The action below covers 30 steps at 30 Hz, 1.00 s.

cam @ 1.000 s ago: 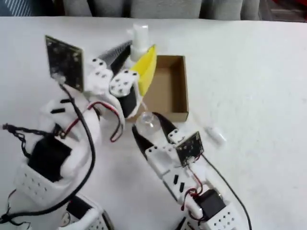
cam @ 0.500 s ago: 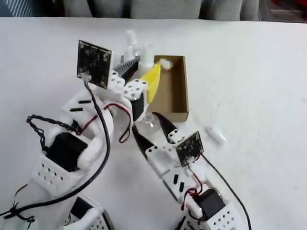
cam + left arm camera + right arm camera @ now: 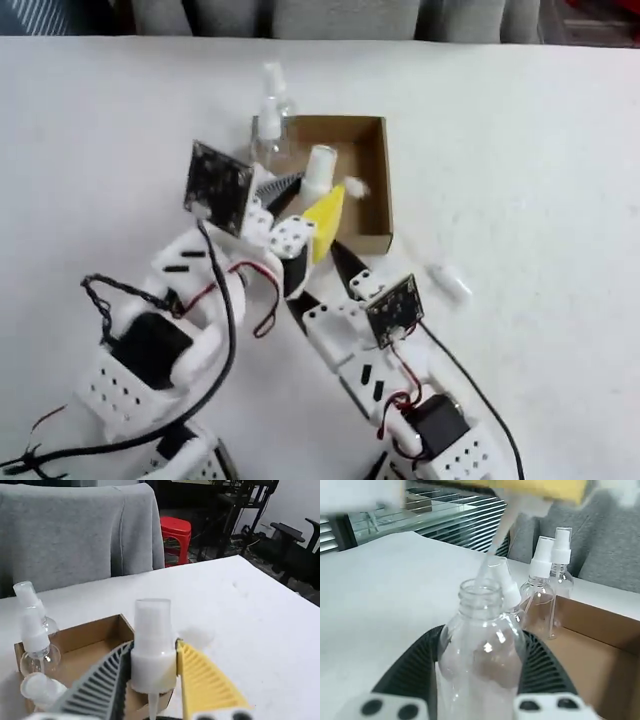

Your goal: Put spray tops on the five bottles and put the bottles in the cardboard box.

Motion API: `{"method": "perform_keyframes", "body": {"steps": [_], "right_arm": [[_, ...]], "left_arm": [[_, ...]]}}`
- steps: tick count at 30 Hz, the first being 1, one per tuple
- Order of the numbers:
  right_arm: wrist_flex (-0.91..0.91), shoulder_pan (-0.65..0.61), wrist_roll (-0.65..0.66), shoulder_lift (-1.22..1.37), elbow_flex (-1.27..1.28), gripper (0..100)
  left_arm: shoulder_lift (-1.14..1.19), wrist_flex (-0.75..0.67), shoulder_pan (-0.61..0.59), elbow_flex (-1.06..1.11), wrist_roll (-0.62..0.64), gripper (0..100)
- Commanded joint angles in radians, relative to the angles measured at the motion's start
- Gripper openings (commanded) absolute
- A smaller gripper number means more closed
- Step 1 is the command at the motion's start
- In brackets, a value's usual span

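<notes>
- The left gripper (image 3: 153, 652), grey and yellow fingers clamped on a white spray top (image 3: 151, 625), holds it upright by the near left corner of the cardboard box (image 3: 372, 180).
- The right gripper (image 3: 482, 635) has its black fingers closed around an uncapped clear bottle (image 3: 481, 605), held upright just outside the box's near wall.
- The spray top's thin tube (image 3: 495, 540) slants down to the bottle's open neck; whether its tip is inside cannot be told.
- A capped bottle (image 3: 37, 647) stands in the box's far left corner, with a second capped bottle (image 3: 29, 602) just behind it at the wall.
- A third capped bottle (image 3: 41, 690) lies inside the box.
- A loose white piece (image 3: 450, 280) lies on the white table (image 3: 520, 150), beside the right arm.
</notes>
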Motion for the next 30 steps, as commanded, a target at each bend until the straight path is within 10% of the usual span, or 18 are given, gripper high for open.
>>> {"method": "perform_keyframes", "body": {"steps": [1,30], "right_arm": [[0.002,0.001,-0.008,-0.012,-0.012,1.5],[0.002,0.004,-0.008,-0.012,-0.012,1.5]], "left_arm": [[-0.087,-0.114,0.021,0.132,0.002,2],[-0.364,-0.135,0.013,0.413,0.0,9]]}}
